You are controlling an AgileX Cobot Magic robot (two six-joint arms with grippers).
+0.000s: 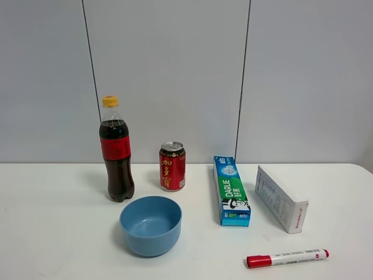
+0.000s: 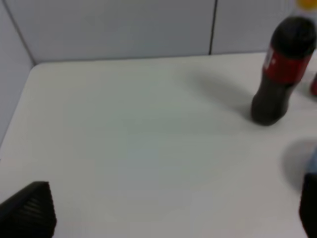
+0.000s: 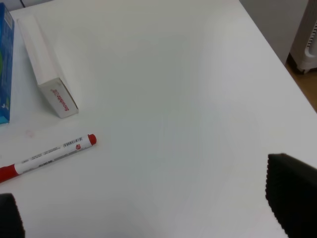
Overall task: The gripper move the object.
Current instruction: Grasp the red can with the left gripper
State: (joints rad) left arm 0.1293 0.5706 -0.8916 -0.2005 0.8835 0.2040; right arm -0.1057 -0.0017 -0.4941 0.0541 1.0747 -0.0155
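The small red can [image 1: 172,166] with yellow characters and a silver top stands upright at the back middle of the white table [image 1: 52,233], right of the cola bottle [image 1: 116,151]. Neither gripper shows in the exterior high view. In the left wrist view my left gripper [image 2: 168,218] is open and empty over bare table, its black fingertips [image 2: 29,210] wide apart; the cola bottle [image 2: 282,74] stands ahead, with a red sliver of the can [image 2: 314,85] at the frame edge. My right gripper [image 3: 151,213] is open and empty, far from the can.
A blue bowl [image 1: 151,224] sits in front of the can. A blue-green toothpaste box [image 1: 231,191] and a white box [image 1: 281,198] lie to the right, with a red-capped marker [image 1: 287,257] near the front edge. The marker [image 3: 49,154] and white box [image 3: 49,74] also show in the right wrist view.
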